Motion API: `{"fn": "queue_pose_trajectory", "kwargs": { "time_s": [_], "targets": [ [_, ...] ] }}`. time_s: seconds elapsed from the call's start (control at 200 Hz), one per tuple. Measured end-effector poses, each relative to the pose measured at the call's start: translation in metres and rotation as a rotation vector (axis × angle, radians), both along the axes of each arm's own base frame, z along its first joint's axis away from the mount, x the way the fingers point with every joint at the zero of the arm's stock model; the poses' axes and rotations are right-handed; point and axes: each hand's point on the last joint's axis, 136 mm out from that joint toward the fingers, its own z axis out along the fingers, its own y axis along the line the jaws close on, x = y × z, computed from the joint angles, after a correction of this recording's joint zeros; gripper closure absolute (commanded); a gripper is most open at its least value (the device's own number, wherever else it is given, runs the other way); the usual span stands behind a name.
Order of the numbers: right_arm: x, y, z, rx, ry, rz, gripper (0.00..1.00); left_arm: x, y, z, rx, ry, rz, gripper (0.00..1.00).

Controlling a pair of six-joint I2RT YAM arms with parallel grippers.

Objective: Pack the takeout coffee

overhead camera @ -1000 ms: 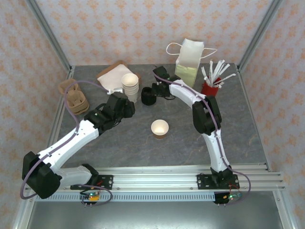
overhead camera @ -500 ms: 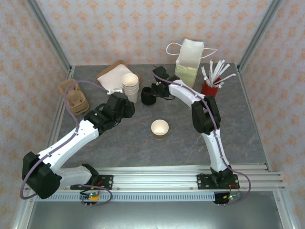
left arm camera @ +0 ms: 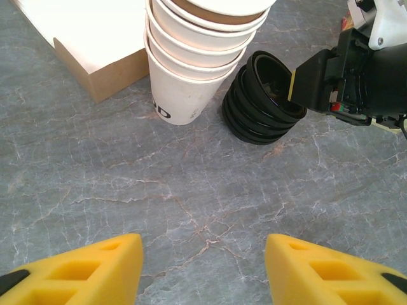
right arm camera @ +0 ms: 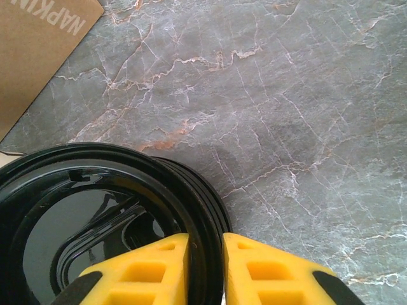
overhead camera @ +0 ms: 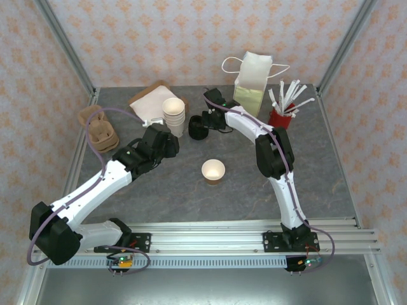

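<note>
One lidless paper cup, the takeout coffee (overhead camera: 213, 171), stands upright near the middle of the table (overhead camera: 331, 184), well apart from both grippers. The right gripper (right arm camera: 205, 248) has its fingers narrow, pinching the rim of the top lid (right arm camera: 95, 162) on the black lid stack (left arm camera: 261, 111), toward the far edge. The left gripper (left arm camera: 200, 254) hangs with fingers wide and empty, near the cup stack (left arm camera: 191, 63).

A: We noted table (overhead camera: 159, 190) was grey w/ pale & rusty veins. And lid stack (left arm camera: 262, 101)?
B: Glossy black. We logged cup stack (left arm camera: 191, 63) cream, bag (overhead camera: 255, 73) white, wallpaper (overhead camera: 191, 38) cream w/ orange floral motif, left gripper (left arm camera: 202, 251) fingers (left arm camera: 76, 270) yellow.
</note>
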Motion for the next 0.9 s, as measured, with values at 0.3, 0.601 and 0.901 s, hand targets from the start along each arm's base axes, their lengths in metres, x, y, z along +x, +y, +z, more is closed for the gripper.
{"fn": "queue_pose_trajectory", "kwargs": {
  "time_s": [0.3,0.601,0.901],
  "targets": [
    [-0.0007,-0.001,0.0017,-0.007,0.003,0.002,0.81,-0.0002,0.0001,-0.0006,0.001,0.001,0.0,0.46],
    [-0.0021,-0.0027,0.0005,-0.02,0.006,0.01,0.78,-0.0002,0.0,-0.0006,0.0,0.001,0.0,0.46],
    [-0.002,-0.0033,0.0003,-0.024,0.005,0.011,0.76,-0.0002,0.0,-0.0006,0.0,0.001,0.0,0.46]
  ]
}}
